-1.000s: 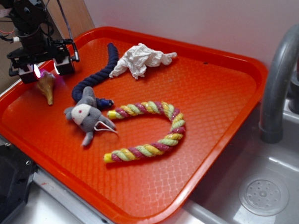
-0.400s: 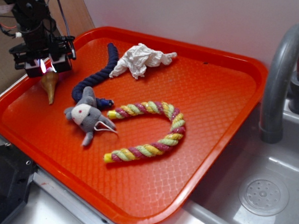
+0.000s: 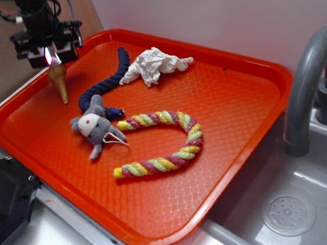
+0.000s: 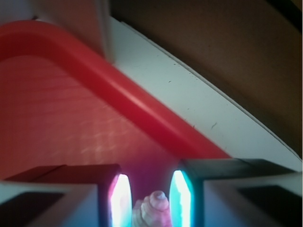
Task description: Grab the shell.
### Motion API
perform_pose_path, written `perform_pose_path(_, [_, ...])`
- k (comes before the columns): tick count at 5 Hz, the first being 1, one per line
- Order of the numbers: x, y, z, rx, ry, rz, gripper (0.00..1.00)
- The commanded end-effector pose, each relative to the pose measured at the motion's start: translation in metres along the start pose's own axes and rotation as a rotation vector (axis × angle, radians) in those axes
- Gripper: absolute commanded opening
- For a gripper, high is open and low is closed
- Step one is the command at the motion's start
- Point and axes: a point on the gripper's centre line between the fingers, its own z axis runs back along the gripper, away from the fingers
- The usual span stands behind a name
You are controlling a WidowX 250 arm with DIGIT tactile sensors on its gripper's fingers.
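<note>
Tan ribbed shell (image 4: 154,208) sits right between your lit pads (image 4: 120,201), and the jaws are clamped on its bulbous head. From outside, the shell (image 3: 58,79) hangs under the gripper (image 3: 47,56) with its thin tail pointing down, the tip apparently clear of the orange tray (image 3: 245,130), near the far left corner. So the grab looks made; my read is that the job now is simply not losing it.

Hold the squeeze firm and steady. That rounded, ridged head could pivot or slide between flat pads, so lift straight and slow, no twisting, no sideways jerk. Watch the tail: if it swings, the grip is loose.

Moving outward, the tray rim (image 4: 142,101) runs close beside you on the wrist view, with pale counter beyond, so keep off that edge. Towards the middle, the dark blue rope (image 3: 108,76) lies nearest, then the grey plush mouse (image 3: 93,128) at its end. Crumpled white paper (image 3: 153,64) and the striped rope (image 3: 164,144) lie well apart. Nothing blocks the path upward.
</note>
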Motion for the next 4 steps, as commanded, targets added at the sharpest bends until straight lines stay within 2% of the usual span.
perform_pose_path(1, [-0.041, -0.030, 0.118, -0.319, -0.056, -0.262, 0.00])
perform_pose_path(2, [-0.073, -0.042, 0.166, -0.396, -0.010, -0.410, 0.00])
perform_pose_path(3, [-0.093, -0.056, 0.185, -0.474, 0.072, -0.572, 0.00])
perform_pose_path(4, [-0.106, -0.058, 0.186, -0.497, 0.171, -0.702, 0.00])
